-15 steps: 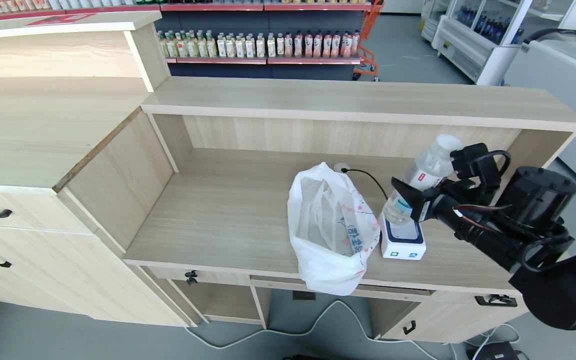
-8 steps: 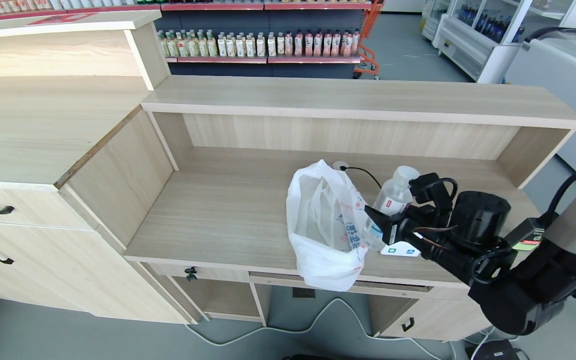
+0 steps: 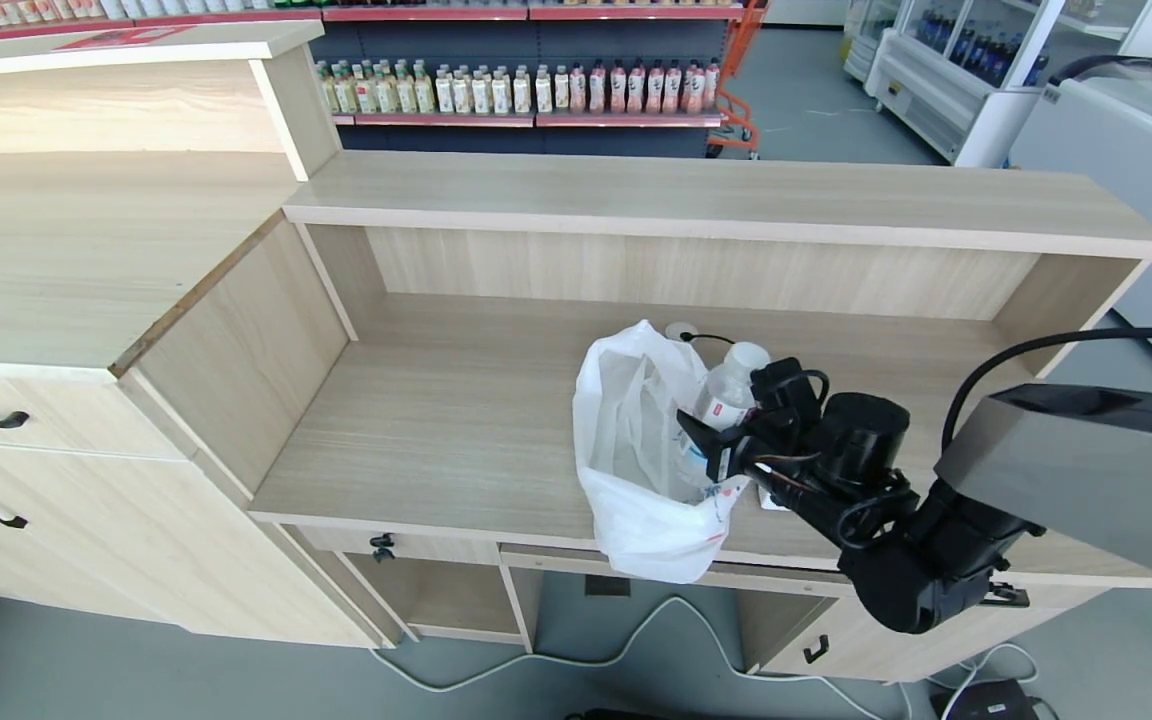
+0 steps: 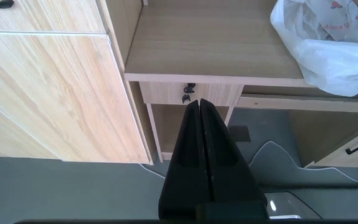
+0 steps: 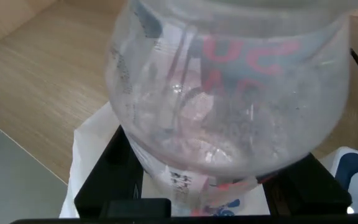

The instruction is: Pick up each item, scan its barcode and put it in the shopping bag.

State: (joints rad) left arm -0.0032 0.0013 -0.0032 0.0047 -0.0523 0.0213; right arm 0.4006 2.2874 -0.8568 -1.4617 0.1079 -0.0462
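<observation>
The wooden counter [image 3: 456, 420] carries the open white shopping bag [image 3: 636, 470] near its front edge. The left gripper [image 4: 195, 104] hangs below, fingers pressed together. At the bag's right rim, the right gripper [image 3: 726, 440] clamps the tilted water bottle [image 3: 728, 392], whose base is apparently inside the mouth.

Left gripper [image 4: 199, 104] has its fingers pressed together, pointing near the drawer lock [image 4: 188, 93] under the wooden counter [image 4: 210, 43], with the white shopping bag [image 4: 328, 46] on the countertop overhanging its front edge.

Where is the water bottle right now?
In the head view, the water bottle is held tilted in the right pincer, at the right edge of the white shopping bag on the counter.
</observation>
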